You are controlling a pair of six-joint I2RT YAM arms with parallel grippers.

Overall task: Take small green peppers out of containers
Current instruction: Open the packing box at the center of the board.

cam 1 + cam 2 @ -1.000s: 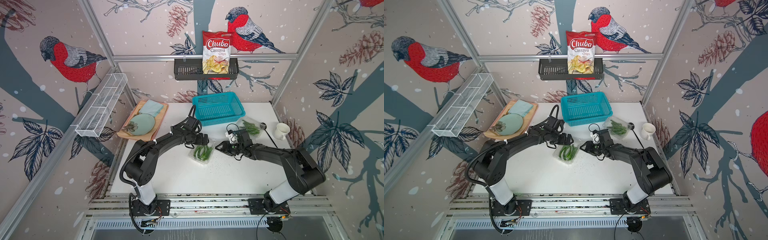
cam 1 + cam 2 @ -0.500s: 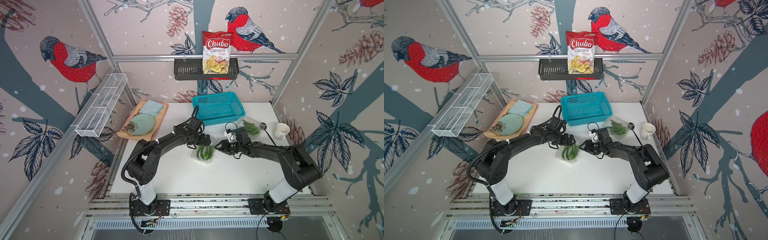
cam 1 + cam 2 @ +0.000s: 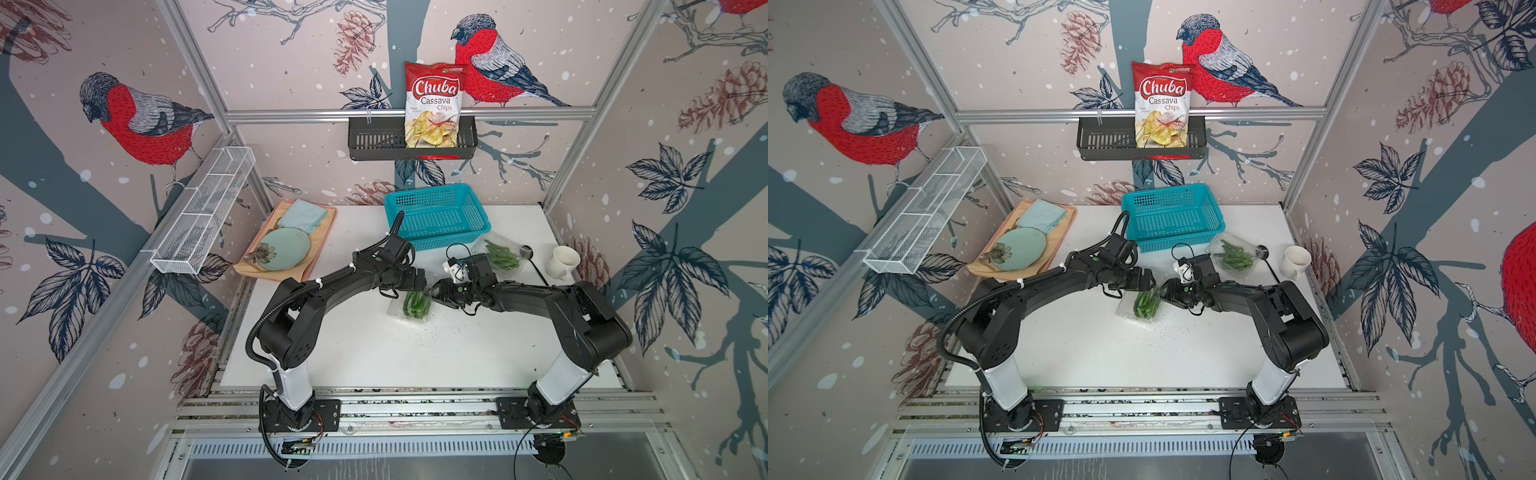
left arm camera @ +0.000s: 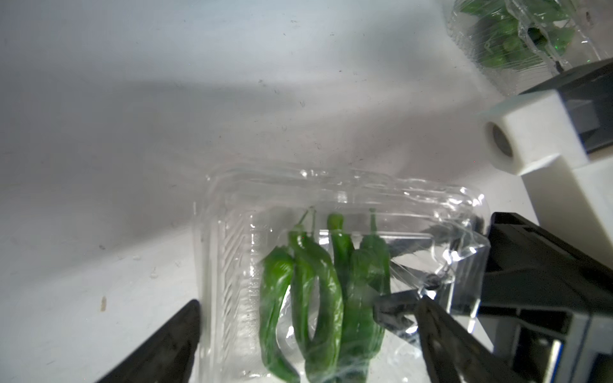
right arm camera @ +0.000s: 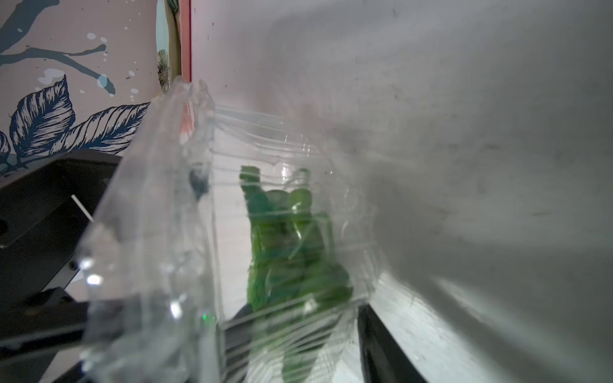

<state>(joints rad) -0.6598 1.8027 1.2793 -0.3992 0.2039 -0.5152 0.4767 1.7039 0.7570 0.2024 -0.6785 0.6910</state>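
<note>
A clear clamshell container (image 3: 400, 312) lies mid-table with several small green peppers (image 3: 415, 302) inside. My left gripper (image 3: 422, 284) stands open at its far end, and in the left wrist view (image 4: 308, 303) its wide-spread fingers (image 4: 166, 348) straddle the box and the peppers (image 4: 318, 291). My right gripper (image 3: 435, 291) meets the box from the right. In the right wrist view (image 5: 303, 308) its jaws sit on either side of the ribbed end wall, where the plastic looks crumpled. A second container (image 3: 500, 254), lid shut over more peppers, rests behind the right arm.
A teal basket (image 3: 438, 216) stands just behind both grippers. A white mug (image 3: 563, 262) is at the right edge. A tray (image 3: 320, 245) with a plate and a cloth lies at the back left. A chips bag (image 3: 432, 108) sits in the black wall basket.
My right gripper has moved left onto the container's end and its jaws have stayed part open. The left gripper has stayed wide open over the box. The box has barely shifted.
</note>
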